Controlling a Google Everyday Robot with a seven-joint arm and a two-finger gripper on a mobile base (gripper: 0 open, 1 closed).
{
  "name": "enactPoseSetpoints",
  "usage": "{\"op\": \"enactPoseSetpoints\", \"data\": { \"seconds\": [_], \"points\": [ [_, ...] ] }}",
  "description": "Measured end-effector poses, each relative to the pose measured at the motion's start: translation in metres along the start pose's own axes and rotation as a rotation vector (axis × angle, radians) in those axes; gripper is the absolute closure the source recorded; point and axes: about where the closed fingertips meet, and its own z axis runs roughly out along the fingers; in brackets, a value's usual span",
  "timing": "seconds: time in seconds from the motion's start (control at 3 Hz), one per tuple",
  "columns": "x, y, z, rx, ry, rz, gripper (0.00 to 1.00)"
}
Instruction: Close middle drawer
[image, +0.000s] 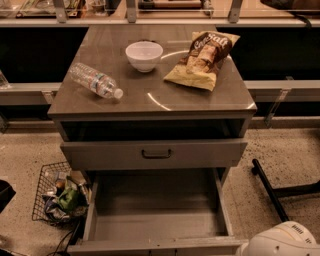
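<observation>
The middle drawer (155, 225) is pulled far out of the grey cabinet, showing its plain grey inside. Its front edge (160, 245) lies at the bottom of the view, and its handle is hidden. Above it, the uppermost drawer (156, 153), with a dark bar handle, stands out a little. Only a white rounded part of my arm (282, 240) shows, in the bottom right corner beside the open drawer's right front corner. The gripper itself is out of view.
On the cabinet top (150, 97) lie a plastic water bottle (96, 81), a white bowl (144, 55) and a chip bag (204, 60). A wire basket of trash (60, 197) stands on the floor at the left. A dark chair leg (270, 190) crosses the floor at the right.
</observation>
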Motion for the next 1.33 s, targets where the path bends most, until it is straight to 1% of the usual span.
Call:
{"op": "enactPoseSetpoints", "data": {
  "seconds": [0.33,0.67,1.0,1.33],
  "points": [
    [0.005,-0.002,0.029,-0.037,0.066,-0.026,1.00],
    [-0.001,-0.010,0.050,-0.053,0.084,-0.004,1.00],
    [-0.015,-0.017,0.069,-0.060,0.063,-0.003,1.00],
    [-0.035,-0.023,0.086,-0.059,0.015,-0.020,1.00]
  ]
}}
